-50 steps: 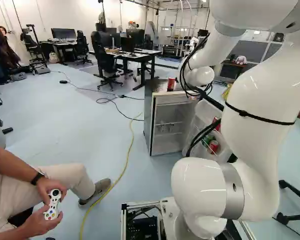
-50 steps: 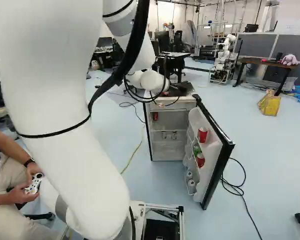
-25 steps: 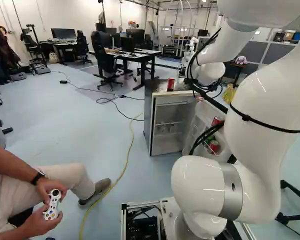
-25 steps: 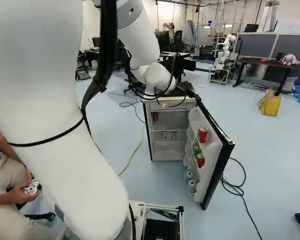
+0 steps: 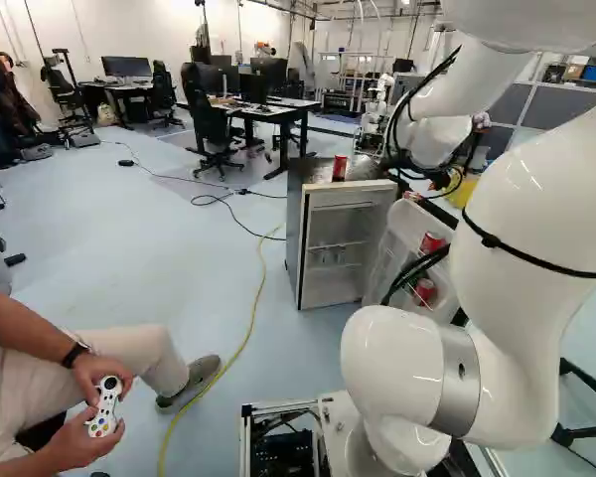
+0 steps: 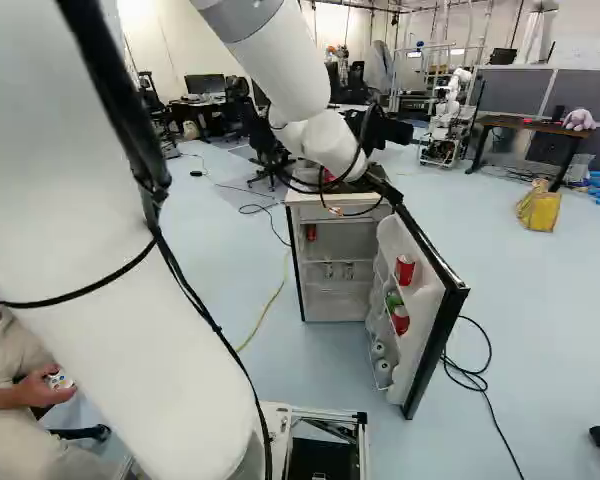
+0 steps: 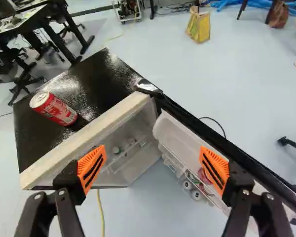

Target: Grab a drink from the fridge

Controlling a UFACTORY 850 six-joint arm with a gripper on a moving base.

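Observation:
The black gripper (image 6: pixel 388 130) shows partly beyond the wrist, above the fridge (image 6: pixel 338 212). In the wrist view the gripper (image 7: pixel 153 168) stands wide open, nothing between its orange pads, over the fridge front and the door. The fridge door (image 6: pixel 432 300) hangs open. A red can (image 7: pixel 58 109) lies in view on the black fridge top, also visible as the red can (image 5: pixel 340 167) upright there. Door shelves hold red cans (image 6: pixel 405 270), a green can (image 6: pixel 393 300) and pale cans (image 6: pixel 383 368). Inside are another red can (image 6: pixel 311 232) and small cans (image 6: pixel 348 270).
Cables (image 6: pixel 480 378) trail on the floor beside the door. Left of the base sits a person with a controller (image 5: pixel 105 405). Desks (image 5: pixel 278 111) and chairs stand behind the fridge; another robot (image 6: pixel 448 115) and a yellow bag (image 6: pixel 540 207) are farther back.
My upper arm and wrist have swung to the right across the fridge top in both base views, bringing the black gripper further into the right base view. Base, fridge and cans have not moved.

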